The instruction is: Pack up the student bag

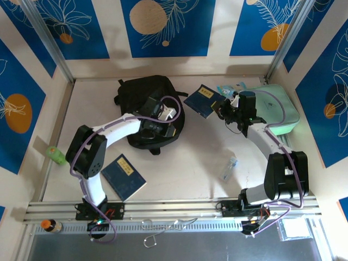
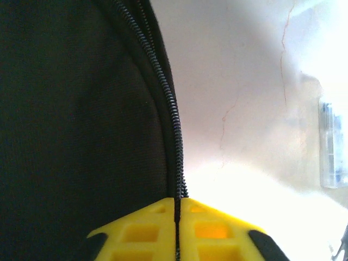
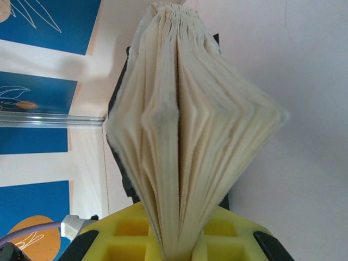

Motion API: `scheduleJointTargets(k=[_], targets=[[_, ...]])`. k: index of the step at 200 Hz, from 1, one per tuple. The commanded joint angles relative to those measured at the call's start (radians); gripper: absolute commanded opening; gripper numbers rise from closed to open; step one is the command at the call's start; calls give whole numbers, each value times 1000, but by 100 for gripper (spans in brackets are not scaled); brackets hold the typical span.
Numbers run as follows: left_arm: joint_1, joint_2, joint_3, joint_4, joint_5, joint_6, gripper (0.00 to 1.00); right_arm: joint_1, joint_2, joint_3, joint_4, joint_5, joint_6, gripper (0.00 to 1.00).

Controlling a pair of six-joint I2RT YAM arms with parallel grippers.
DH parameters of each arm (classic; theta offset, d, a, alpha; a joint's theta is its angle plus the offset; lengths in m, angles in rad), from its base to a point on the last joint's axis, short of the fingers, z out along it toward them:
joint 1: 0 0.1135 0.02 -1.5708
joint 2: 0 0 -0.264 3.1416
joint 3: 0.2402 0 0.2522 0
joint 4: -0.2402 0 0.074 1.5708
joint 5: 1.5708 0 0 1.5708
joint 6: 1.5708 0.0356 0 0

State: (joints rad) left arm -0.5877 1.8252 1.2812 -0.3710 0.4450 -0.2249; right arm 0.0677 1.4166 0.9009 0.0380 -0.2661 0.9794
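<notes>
Nearest: spare blue book [image 1: 124, 176] and small clear bottle [image 1: 229, 168], lying loose on the surface [image 1: 190, 157]. Mid-field: left tool [image 2: 176, 215], clamped on the zip edge of the student bag [image 1: 142, 98], which lies left of centre toward the far wall. Right tool [image 3: 176, 244], gripping a second blue book [image 1: 203, 101] with its pages fanned, just beside the bag's right rim. Step, as judged: loading this book while the mouth is pinched up. Next: carry it left into the opening. Room: open surface between the arms; mint-green case [image 1: 277, 109] crowds the far right corner.
</notes>
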Motion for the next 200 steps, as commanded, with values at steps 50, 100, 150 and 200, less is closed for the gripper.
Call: scheduleJointTargets(k=[50,100,150,200], targets=[[-28,96,165,52,8,-61,0,-64,-80,-45,32,-44,-22,3],[-51,227,339,73,-11,-124,0,-105,-98,-59,26,-58,-23,3],[-55,169,354,-167,-128,119,32,-121,-112,-74,7,-61,-39,3],[-67,103,308,-293,-152,254,44,-117,-114,-87,10,-61,-33,3]])
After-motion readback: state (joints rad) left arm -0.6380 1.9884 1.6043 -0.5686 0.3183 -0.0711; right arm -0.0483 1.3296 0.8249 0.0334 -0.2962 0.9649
